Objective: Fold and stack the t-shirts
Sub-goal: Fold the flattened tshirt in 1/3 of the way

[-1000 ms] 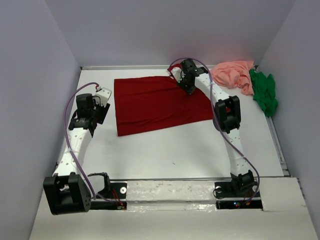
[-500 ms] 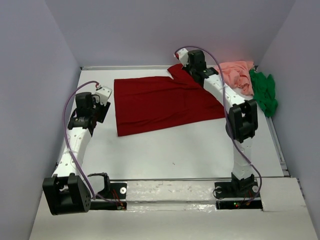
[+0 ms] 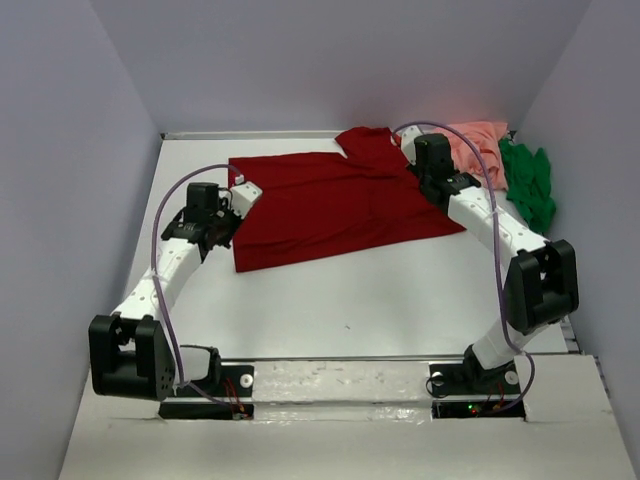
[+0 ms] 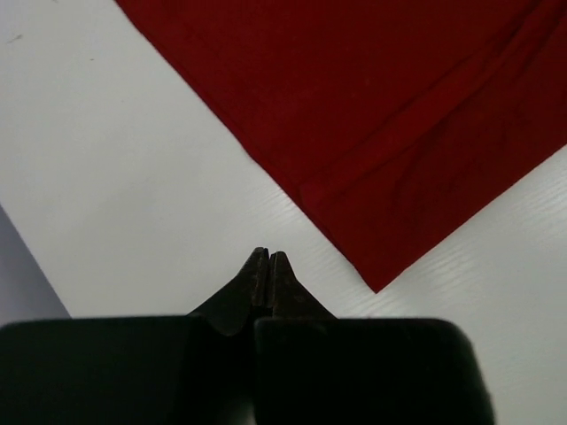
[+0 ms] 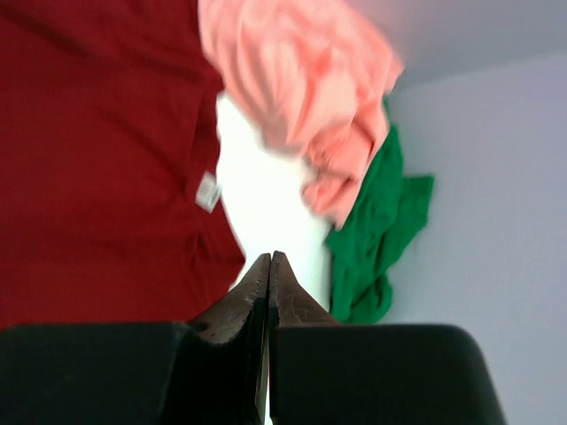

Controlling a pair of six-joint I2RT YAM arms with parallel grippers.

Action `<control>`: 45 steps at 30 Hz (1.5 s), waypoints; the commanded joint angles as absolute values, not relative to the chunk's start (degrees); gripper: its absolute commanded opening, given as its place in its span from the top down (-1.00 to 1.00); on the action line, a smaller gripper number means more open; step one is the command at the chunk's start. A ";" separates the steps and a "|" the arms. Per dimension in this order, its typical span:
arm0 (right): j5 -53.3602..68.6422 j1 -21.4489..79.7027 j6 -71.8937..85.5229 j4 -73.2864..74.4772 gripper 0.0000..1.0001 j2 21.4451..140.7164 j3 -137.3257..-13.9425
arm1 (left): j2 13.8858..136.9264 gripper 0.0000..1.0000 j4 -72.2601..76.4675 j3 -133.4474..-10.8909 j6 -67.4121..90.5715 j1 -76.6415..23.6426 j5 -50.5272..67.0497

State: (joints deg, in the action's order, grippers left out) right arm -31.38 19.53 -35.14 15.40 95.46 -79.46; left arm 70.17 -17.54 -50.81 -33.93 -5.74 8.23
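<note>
Left hand [image 4: 267,257] and right hand [image 5: 270,258] sit pinched shut and empty beside the red shirt [image 3: 330,205], flat on the tabletop [image 3: 380,300]; I judge folding comes next, which needs both opened onto its corners.

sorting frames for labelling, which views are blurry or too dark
Right wrist: the salmon pink t-shirt and green t-shirt are smeared by blur. Left wrist: the dark red t-shirt is sharp, but the fingers are nearly black. Top external: sharp and evenly lit.

red t-shirt [image 3: 330,208] flat (pink [image 3: 470,148], green [image 3: 528,185] crumpled)
</note>
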 commanded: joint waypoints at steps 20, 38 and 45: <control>-24.70 9.05 -23.29 25.93 1.00 87.89 -64.16 | 89.21 1.00 -13.88 -53.70 -41.39 -9.05 13.62; -25.58 8.00 -23.55 26.80 1.00 89.91 -65.39 | 97.21 1.00 -21.18 -53.00 -47.54 -12.66 7.48; -26.19 8.00 -23.55 27.60 1.00 91.31 -66.88 | 93.70 1.00 -25.22 -47.83 -50.27 -12.66 -1.12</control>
